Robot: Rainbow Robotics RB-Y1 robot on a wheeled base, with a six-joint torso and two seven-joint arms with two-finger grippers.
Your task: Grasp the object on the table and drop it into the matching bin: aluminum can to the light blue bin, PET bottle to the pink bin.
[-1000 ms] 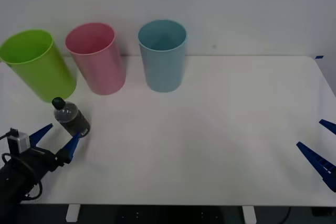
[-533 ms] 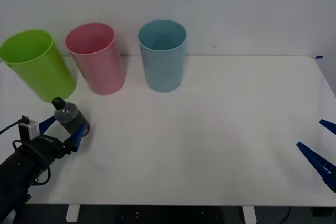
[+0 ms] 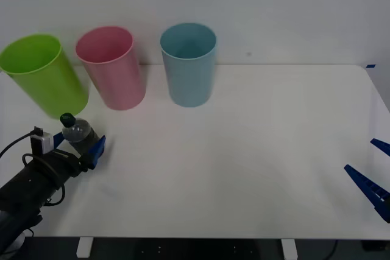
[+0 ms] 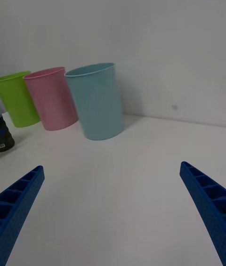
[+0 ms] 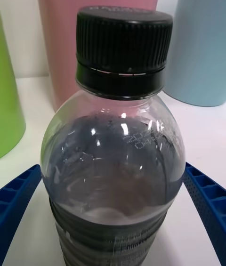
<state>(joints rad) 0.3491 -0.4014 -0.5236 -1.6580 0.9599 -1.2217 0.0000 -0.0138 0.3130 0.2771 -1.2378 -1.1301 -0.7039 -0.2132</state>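
Straddling the PET bottle (image 3: 77,132) with its fingers spread, one on each side, the left end effector (image 3: 78,147) sits near the left edge of the surface (image 3: 256,150); the wrist view shows gaps between fingers and bottle, so the grip looks not yet made. The bottle stands upright on the surface, just before the lime green bin (image 3: 42,74). Closing, lifting, carrying and dropping it into the pink bin (image 3: 111,68) all remain. The right end effector (image 3: 373,172) waits spread at the far right edge, well clear of the light blue bin (image 3: 189,64).

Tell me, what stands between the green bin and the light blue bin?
The pink bin stands between the green bin and light blue bin, seen in the front view.
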